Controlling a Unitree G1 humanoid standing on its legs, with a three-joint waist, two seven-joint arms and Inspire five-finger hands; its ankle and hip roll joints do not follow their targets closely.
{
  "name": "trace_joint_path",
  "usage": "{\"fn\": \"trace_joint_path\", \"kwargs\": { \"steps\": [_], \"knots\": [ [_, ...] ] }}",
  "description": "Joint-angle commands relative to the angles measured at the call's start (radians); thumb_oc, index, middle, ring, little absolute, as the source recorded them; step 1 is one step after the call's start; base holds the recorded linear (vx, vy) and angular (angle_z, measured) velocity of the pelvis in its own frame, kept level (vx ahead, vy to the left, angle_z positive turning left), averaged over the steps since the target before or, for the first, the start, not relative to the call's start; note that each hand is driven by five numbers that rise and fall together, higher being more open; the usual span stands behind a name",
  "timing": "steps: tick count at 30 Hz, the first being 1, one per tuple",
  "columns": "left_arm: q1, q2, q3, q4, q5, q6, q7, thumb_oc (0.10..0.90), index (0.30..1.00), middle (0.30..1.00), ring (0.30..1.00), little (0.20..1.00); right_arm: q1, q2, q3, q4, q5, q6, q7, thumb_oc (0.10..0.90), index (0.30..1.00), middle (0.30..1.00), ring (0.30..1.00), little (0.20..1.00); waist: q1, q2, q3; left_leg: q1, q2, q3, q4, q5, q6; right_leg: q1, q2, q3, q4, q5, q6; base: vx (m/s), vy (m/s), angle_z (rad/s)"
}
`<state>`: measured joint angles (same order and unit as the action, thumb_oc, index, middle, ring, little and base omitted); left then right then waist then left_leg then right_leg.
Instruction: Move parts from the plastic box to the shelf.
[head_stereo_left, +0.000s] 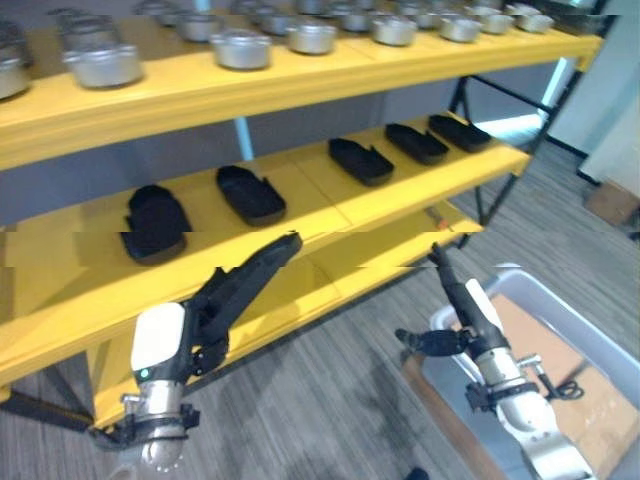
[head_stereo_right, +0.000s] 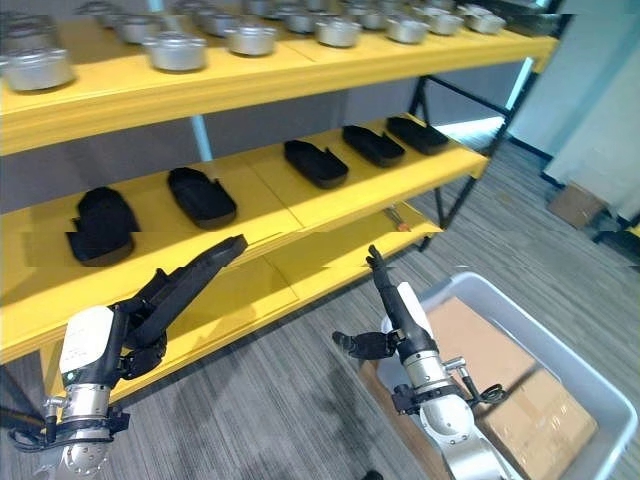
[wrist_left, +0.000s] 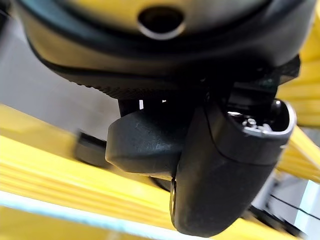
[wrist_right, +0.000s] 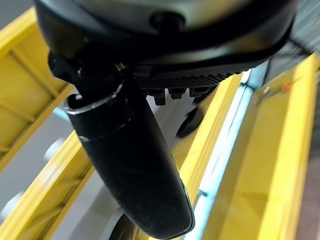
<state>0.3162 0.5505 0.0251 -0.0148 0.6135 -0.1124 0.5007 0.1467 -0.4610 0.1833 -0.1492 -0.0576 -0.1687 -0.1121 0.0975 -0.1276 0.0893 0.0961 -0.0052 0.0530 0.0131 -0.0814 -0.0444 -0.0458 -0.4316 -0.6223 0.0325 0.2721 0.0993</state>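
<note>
While the right hand hangs empty before the shelf (head_stereo_left: 300, 85), the left eye view shows the left hand (head_stereo_left: 245, 280) closed on a black part before the middle level, where black parts (head_stereo_left: 250, 194) lie in a row, spaced apart so each keeps its own place. Metal pots (head_stereo_left: 240, 47) line the top level. In the right eye view the right hand (head_stereo_right: 388, 300) points up with straight fingers, thumb out, beside the grey box (head_stereo_right: 560, 350), which holds cardboard; I cannot tell whether any parts remain inside. The left wrist view shows the thumb (wrist_left: 215, 165) closed, grasping a black part. The right wrist view shows a straight finger (wrist_right: 135, 165) over yellow boards.
</note>
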Motion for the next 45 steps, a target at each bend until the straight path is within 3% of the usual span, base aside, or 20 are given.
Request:
{"fn": "trace_joint_path", "kwargs": {
  "steps": [1, 4, 5, 8, 9, 12, 13, 14, 15, 24, 28, 30, 31, 32, 33, 35, 36, 40, 43, 45],
  "knots": [
    [-0.112, 0.071, 0.049, -0.16, 0.053, -0.051, 0.111, 0.4, 0.3, 0.3, 0.3, 0.3, -0.108, -0.039, -0.04, -0.039, -0.008, -0.071, -0.029, 0.9, 1.0, 1.0, 1.0, 1.0, -0.011, 0.033, -0.004, -0.024, -0.013, -0.008, -0.05, -0.002, 0.05, 0.125, -0.048, 0.002, -0.002, 0.054, 0.162, 0.05, 0.281, 0.38],
    [-0.117, 0.088, 0.044, -0.159, 0.082, -0.039, 0.118, 0.4, 0.3, 0.3, 0.3, 0.3, -0.106, -0.033, -0.036, -0.032, -0.018, -0.066, -0.031, 0.9, 1.0, 1.0, 1.0, 1.0, -0.027, 0.033, 0.004, -0.006, -0.024, -0.029, -0.067, 0.002, 0.064, 0.105, -0.055, 0.06, 0.047, 0.062, 0.159, 0.02, 0.212, 0.28],
    [-0.126, 0.09, 0.033, -0.137, 0.079, -0.037, 0.122, 0.4, 0.3, 0.3, 0.3, 0.3, -0.11, -0.032, -0.033, -0.025, -0.017, -0.068, -0.034, 0.9, 1.0, 1.0, 1.0, 1.0, -0.056, 0.033, 0.027, -0.004, -0.046, -0.049, -0.083, 0.04, 0.089, 0.04, -0.02, 0.2, 0.098, 0.055, 0.122, -0.1, 0.269, 0.44],
    [-0.114, 0.077, 0.041, -0.133, 0.069, -0.046, 0.113, 0.4, 0.3, 0.3, 0.3, 0.3, -0.104, -0.041, -0.031, -0.018, -0.003, -0.073, -0.012, 0.9, 1.0, 1.0, 1.0, 1.0, -0.076, 0.051, 0.038, 0.017, -0.044, -0.06, -0.096, 0.056, 0.106, -0.037, 0.156, 0.319, 0.2, -0.118, 0.051, -0.02, 0.204, 0.29],
    [-0.113, 0.076, 0.041, -0.134, 0.069, -0.046, 0.113, 0.4, 0.3, 0.3, 0.3, 0.3, -0.104, -0.042, -0.031, -0.018, -0.002, -0.073, -0.012, 0.9, 1.0, 1.0, 1.0, 1.0, -0.076, 0.051, 0.037, 0.015, -0.043, -0.059, -0.097, 0.06, 0.105, -0.041, 0.156, 0.319, 0.202, -0.118, 0.047, 0.01, 0.057, 0.03],
    [-0.115, 0.067, 0.031, -0.134, 0.051, -0.052, 0.094, 0.4, 0.3, 0.3, 0.3, 0.3, -0.093, -0.041, -0.03, -0.013, 0.046, -0.084, 0.011, 0.9, 1.0, 1.0, 1.0, 1.0, -0.098, 0.044, 0.036, 0.008, -0.058, -0.096, -0.1, 0.078, 0.106, -0.075, 0.315, 0.383, 0.229, -0.221, 0.005, 0.01, 0.034, 0.08],
    [-0.112, 0.062, 0.022, -0.125, 0.047, -0.051, 0.083, 0.4, 0.3, 0.3, 0.3, 0.3, -0.087, -0.05, -0.026, -0.016, 0.056, -0.09, 0.022, 0.9, 1.0, 1.0, 1.0, 1.0, -0.117, 0.035, 0.028, -0.007, -0.073, -0.124, -0.1, 0.089, 0.099, -0.091, 0.411, 0.47, 0.18, -0.243, -0.011, 0.0, 0.003, 0.3],
    [-0.114, 0.06, 0.021, -0.122, 0.048, -0.053, 0.08, 0.4, 0.3, 0.3, 0.3, 0.3, -0.084, -0.058, -0.029, -0.018, 0.051, -0.094, 0.023, 0.9, 1.0, 1.0, 1.0, 1.0, -0.125, 0.032, 0.026, -0.022, -0.083, -0.141, -0.1, 0.102, 0.096, -0.09, 0.436, 0.515, 0.139, -0.236, -0.016, -0.05, -0.014, 0.61],
    [-0.118, 0.059, 0.014, -0.117, 0.047, -0.056, 0.077, 0.4, 0.3, 0.3, 0.3, 0.3, -0.079, -0.062, -0.031, -0.015, 0.049, -0.096, 0.022, 0.9, 1.0, 1.0, 1.0, 1.0, -0.13, 0.033, 0.029, -0.036, -0.087, -0.156, -0.1, 0.117, 0.092, -0.097, 0.444, 0.556, 0.115, -0.215, -0.017, -0.02, -0.024, 1.04],
    [-0.059, 0.021, 0.041, -0.128, -0.001, -0.077, 0.079, 0.4, 0.3, 0.3, 0.3, 0.3, -0.008, -0.067, -0.088, -0.011, 0.053, -0.101, 0.02, 0.9, 1.0, 1.0, 1.0, 1.0, -0.118, 0.035, 0.001, -0.042, -0.076, -0.131, -0.087, 0.099, 0.088, 0.006, 0.422, 0.526, -0.019, -0.203, -0.019, 0.07, -0.079, 0.28],
    [-0.057, 0.03, 0.036, -0.135, -0.025, -0.085, 0.068, 0.4, 0.3, 0.3, 0.3, 0.3, 0.006, -0.084, -0.106, -0.012, 0.079, -0.109, 0.03, 0.9, 1.0, 1.0, 1.0, 1.0, -0.106, 0.022, 0.042, -0.113, -0.087, -0.133, 0.109, 0.027, 0.067, 0.029, 0.419, 0.506, -0.005, -0.23, -0.037, 0.07, -0.096, 0.05],
    [-0.07, 0.039, 0.024, -0.142, -0.033, -0.095, 0.065, 0.4, 0.3, 0.3, 0.3, 0.3, 0.01, -0.097, -0.115, -0.013, 0.083, -0.113, 0.023, 0.9, 1.0, 1.0, 1.0, 1.0, -0.101, 0.018, 0.07, -0.165, -0.089, -0.121, 0.217, 0.038, 0.037, 0.038, 0.413, 0.487, 0.0, -0.236, -0.047, 0.0, -0.033, 0.25],
    [-0.074, 0.043, 0.02, -0.146, -0.038, -0.097, 0.064, 0.4, 0.3, 0.3, 0.3, 0.3, 0.009, -0.102, -0.119, -0.014, 0.082, -0.113, 0.017, 0.9, 1.0, 1.0, 1.0, 1.0, -0.1, 0.018, 0.081, -0.192, -0.074, -0.113, 0.255, 0.051, 0.025, 0.043, 0.411, 0.476, 0.001, -0.239, -0.05, 0.0, 0.011, 0.7],
    [-0.082, 0.046, 0.021, -0.152, -0.047, -0.1, 0.068, 0.4, 0.3, 0.3, 0.3, 0.3, 0.009, -0.105, -0.127, -0.013, 0.076, -0.114, 0.005, 0.9, 1.0, 1.0, 1.0, 1.0, -0.103, 0.008, 0.088, -0.224, -0.005, -0.087, 0.251, 0.051, 0.023, 0.054, 0.393, 0.463, -0.003, -0.241, -0.044, 0.02, 0.016, 0.7],
    [-0.082, 0.047, 0.021, -0.152, -0.048, -0.1, 0.068, 0.4, 0.3, 0.3, 0.3, 0.3, 0.008, -0.104, -0.127, -0.013, 0.075, -0.114, 0.004, 0.9, 1.0, 1.0, 1.0, 1.0, -0.102, 0.008, 0.087, -0.222, -0.004, -0.087, 0.248, 0.051, 0.022, 0.054, 0.393, 0.463, -0.003, -0.241, -0.045, 0.07, 0.035, 0.77],
    [-0.074, 0.048, 0.031, -0.161, -0.045, -0.098, 0.076, 0.4, 0.3, 0.3, 0.3, 0.3, 0.018, -0.095, -0.135, -0.017, 0.077, -0.114, -0.002, 0.9, 1.0, 1.0, 1.0, 1.0, -0.1, -0.004, 0.079, -0.212, 0.074, -0.078, 0.169, 0.074, 0.019, 0.064, 0.378, 0.459, -0.008, -0.245, -0.034, 0.1, 0.081, 0.38],
    [-0.078, 0.051, 0.037, -0.162, -0.048, -0.094, 0.085, 0.4, 0.3, 0.3, 0.3, 0.3, 0.02, -0.096, -0.135, -0.019, 0.078, -0.118, -0.011, 0.9, 1.0, 1.0, 1.0, 1.0, -0.098, -0.009, 0.08, -0.238, 0.157, -0.078, 0.118, 0.141, 0.006, 0.072, 0.36, 0.458, -0.007, -0.254, -0.023, 0.11, 0.111, 0.16],
    [-0.099, 0.046, 0.034, -0.156, -0.063, -0.081, 0.092, 0.4, 0.3, 0.3, 0.3, 0.3, 0.013, -0.098, -0.12, -0.01, 0.08, -0.114, -0.03, 0.9, 1.0, 1.0, 1.0, 1.0, -0.111, 0.019, 0.072, -0.208, 0.311, -0.008, -0.1, 0.317, -0.068, 0.062, 0.359, 0.452, 0.028, -0.298, -0.019, 0.12, 0.183, 0.15],
    [-0.102, 0.034, 0.015, -0.16, -0.058, -0.086, 0.091, 0.4, 0.3, 0.3, 0.3, 0.3, 0.041, -0.084, -0.119, -0.019, 0.075, -0.116, -0.022, 0.9, 1.0, 1.0, 1.0, 1.0, -0.12, 0.059, 0.053, -0.186, 0.346, 0.051, -0.1, 0.304, -0.105, 0.068, 0.35, 0.432, 0.05, -0.319, 0.0, 0.13, 0.25, 0.06],
    [-0.114, 0.042, -0.004, -0.176, -0.053, -0.096, 0.08, 0.4, 0.3, 0.3, 0.3, 0.3, 0.055, -0.085, -0.115, -0.026, 0.049, -0.109, -0.014, 0.9, 1.0, 1.0, 1.0, 1.0, -0.12, 0.069, 0.038, -0.176, 0.323, 0.056, -0.1, 0.286, -0.1, 0.086, 0.329, 0.422, 0.044, -0.312, 0.011, 0.21, 0.264, 0.01]
  ]
}}
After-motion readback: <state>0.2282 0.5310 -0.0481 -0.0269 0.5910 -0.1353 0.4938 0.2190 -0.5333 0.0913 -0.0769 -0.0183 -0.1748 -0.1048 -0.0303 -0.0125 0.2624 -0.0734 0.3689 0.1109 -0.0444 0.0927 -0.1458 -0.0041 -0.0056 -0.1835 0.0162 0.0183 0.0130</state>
